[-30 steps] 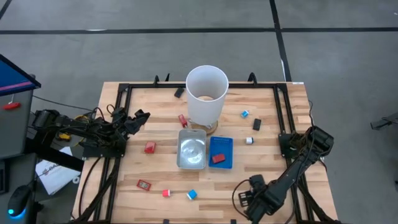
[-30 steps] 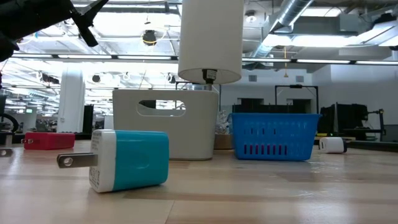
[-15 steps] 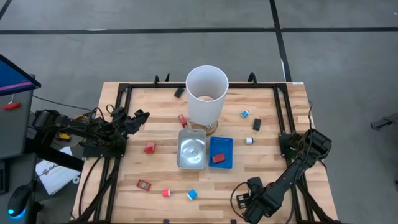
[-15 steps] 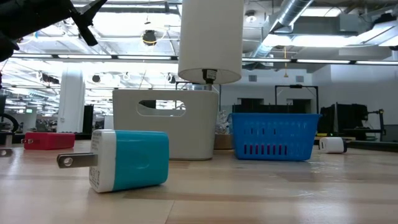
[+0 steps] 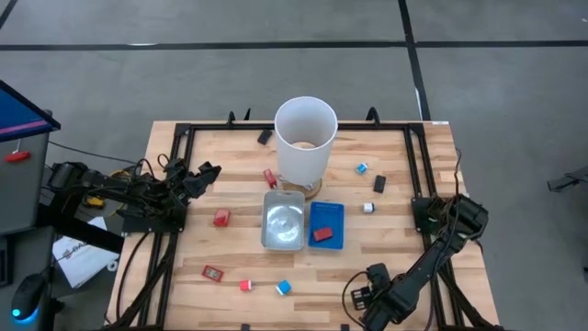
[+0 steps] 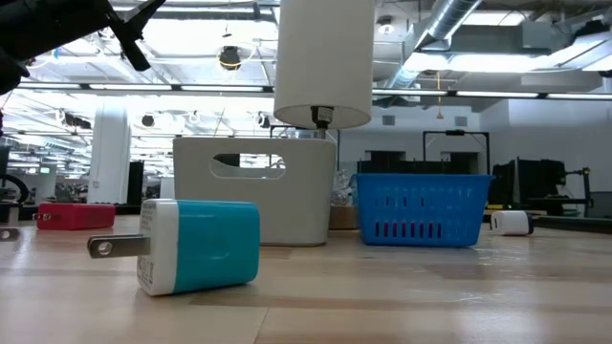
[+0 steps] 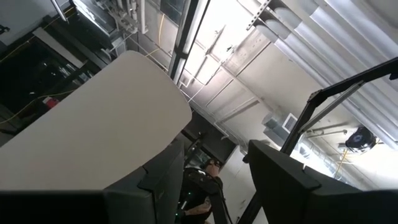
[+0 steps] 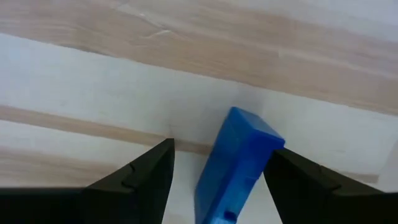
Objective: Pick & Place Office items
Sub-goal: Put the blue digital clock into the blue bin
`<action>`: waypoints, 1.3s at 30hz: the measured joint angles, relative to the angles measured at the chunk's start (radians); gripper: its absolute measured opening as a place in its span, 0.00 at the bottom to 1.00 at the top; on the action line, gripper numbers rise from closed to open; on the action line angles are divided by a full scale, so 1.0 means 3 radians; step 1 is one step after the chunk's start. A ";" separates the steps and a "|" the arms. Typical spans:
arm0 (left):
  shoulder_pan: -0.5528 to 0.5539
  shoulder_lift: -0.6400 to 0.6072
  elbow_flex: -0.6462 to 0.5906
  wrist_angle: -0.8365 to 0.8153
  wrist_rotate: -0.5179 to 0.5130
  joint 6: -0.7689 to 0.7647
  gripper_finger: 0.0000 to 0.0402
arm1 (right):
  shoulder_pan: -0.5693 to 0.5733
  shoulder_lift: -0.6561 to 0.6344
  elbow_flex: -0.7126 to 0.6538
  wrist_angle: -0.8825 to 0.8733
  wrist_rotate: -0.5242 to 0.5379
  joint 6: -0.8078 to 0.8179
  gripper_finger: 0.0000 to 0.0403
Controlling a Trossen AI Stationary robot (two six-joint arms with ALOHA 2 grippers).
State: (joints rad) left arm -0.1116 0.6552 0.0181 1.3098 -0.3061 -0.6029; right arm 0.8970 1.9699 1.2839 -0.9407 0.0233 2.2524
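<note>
The right gripper [image 5: 367, 303] crouches low at the table's [image 5: 404, 175] near edge, fingers spread either side of a blue block [image 8: 239, 162]; whether they pinch it cannot be told. The left gripper [image 5: 204, 175] hovers part-open, empty, over the left rail, pointed upward. Small pieces [image 5: 220, 218] lie scattered around the trays.

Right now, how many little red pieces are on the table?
5: one beside the white lamp, one left of the silvery tray, one inside the blue tray, two near the robot-side edge.
</note>
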 joint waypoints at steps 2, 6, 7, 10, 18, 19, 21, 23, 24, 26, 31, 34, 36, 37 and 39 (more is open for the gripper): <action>0.0000 0.0000 0.0000 0.0000 0.0000 0.0000 0.44 | -0.0001 0.0017 0.0002 0.0023 -0.0001 0.0000 0.57; 0.0000 0.0000 0.0000 -0.0001 0.0000 -0.0001 0.44 | -0.0003 0.0038 0.0005 0.0046 -0.0002 0.0012 0.55; 0.0000 0.0000 0.0000 -0.0001 0.0000 -0.0001 0.44 | -0.0003 0.0038 0.0005 0.0046 -0.0003 0.0012 0.54; -0.0001 0.0000 0.0000 -0.0001 0.0000 -0.0001 0.44 | -0.0012 0.0038 0.0006 0.0031 -0.0031 0.0008 0.49; 0.0000 0.0000 0.0000 -0.0003 0.0000 -0.0014 0.44 | -0.0070 0.0044 0.0000 -0.0240 -0.0089 -0.0225 0.19; 0.0000 0.0000 0.0000 -0.0002 0.0000 -0.0014 0.44 | -0.0083 0.0045 -0.0003 -0.0298 -0.0089 -0.0264 0.15; -0.0001 0.0000 0.0000 -0.0003 0.0000 -0.0014 0.44 | -0.0114 0.0045 0.0000 -0.0348 -0.0090 -0.0379 0.10; 0.0000 0.0000 0.0000 -0.0002 0.0000 -0.0014 0.44 | -0.0163 0.0045 -0.0001 -0.0367 -0.0073 -0.0557 0.10; 0.0000 0.0000 0.0000 -0.0001 0.0000 -0.0014 0.44 | -0.0204 0.0045 -0.0001 -0.0355 -0.0048 -0.0662 0.10; 0.0000 0.0000 0.0000 -0.0001 0.0000 -0.0014 0.44 | -0.0300 0.0041 0.0010 -0.0337 0.0019 -0.0890 0.10; -0.0001 0.0000 0.0000 -0.0001 0.0000 -0.0026 0.44 | -0.0646 -0.0136 0.0014 -0.0400 0.0307 -0.1508 0.12; 0.0000 0.0000 0.0000 -0.0001 0.0000 -0.0042 0.44 | -0.0868 -0.0336 0.0014 -0.0544 0.0602 -0.1831 0.13; 0.0000 0.0000 0.0000 0.0000 0.0000 -0.0049 0.44 | -0.1010 -0.0506 0.0014 -0.0604 0.0849 -0.2051 0.13; -0.0001 0.0000 0.0000 -0.0001 0.0000 -0.0056 0.44 | -0.1085 -0.0598 0.0014 -0.0629 0.0964 -0.2176 0.12; 0.0000 0.0000 0.0000 -0.0001 0.0001 -0.0077 0.44 | -0.1238 -0.0780 0.0014 -0.0618 0.1148 -0.2466 0.11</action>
State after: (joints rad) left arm -0.1116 0.6552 0.0181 1.3095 -0.3058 -0.6261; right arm 0.5257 1.7359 1.2881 -1.1260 0.3677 1.5127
